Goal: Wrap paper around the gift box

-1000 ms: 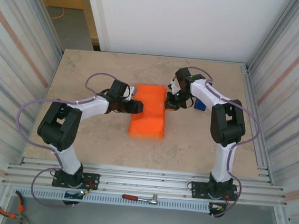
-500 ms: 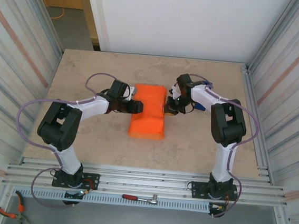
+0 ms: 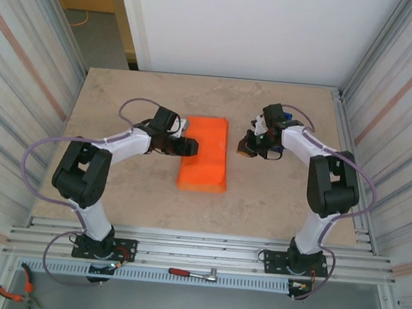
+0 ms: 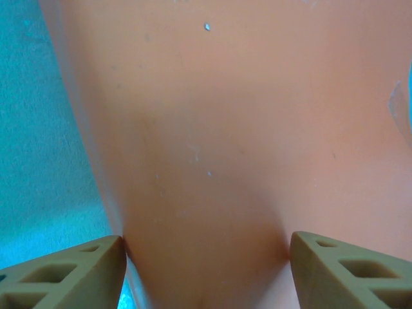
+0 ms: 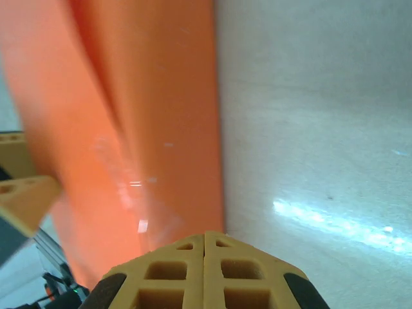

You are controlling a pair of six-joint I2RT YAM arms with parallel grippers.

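The orange paper (image 3: 206,153) lies folded into a long bundle in the middle of the table; the gift box is hidden beneath it. My left gripper (image 3: 190,147) rests against the bundle's left side. In the left wrist view its fingers (image 4: 71,273) stand wide apart, open, with the paper (image 4: 244,129) spanning the gap between them. My right gripper (image 3: 247,148) is shut and empty, a short way off the bundle's right edge. In the right wrist view its closed tips (image 5: 204,241) point along the paper's edge (image 5: 148,129), over bare table (image 5: 322,129).
A blue tape dispenser (image 3: 287,121) stands just behind the right arm. Corrugated metal walls close in both sides of the table. A ratchet wrench (image 3: 193,274) and pliers (image 3: 14,293) lie below the table's near rail.
My right gripper has drawn back to the right, off the paper's right edge, still shut. The left arm has stayed at the bundle's left side.
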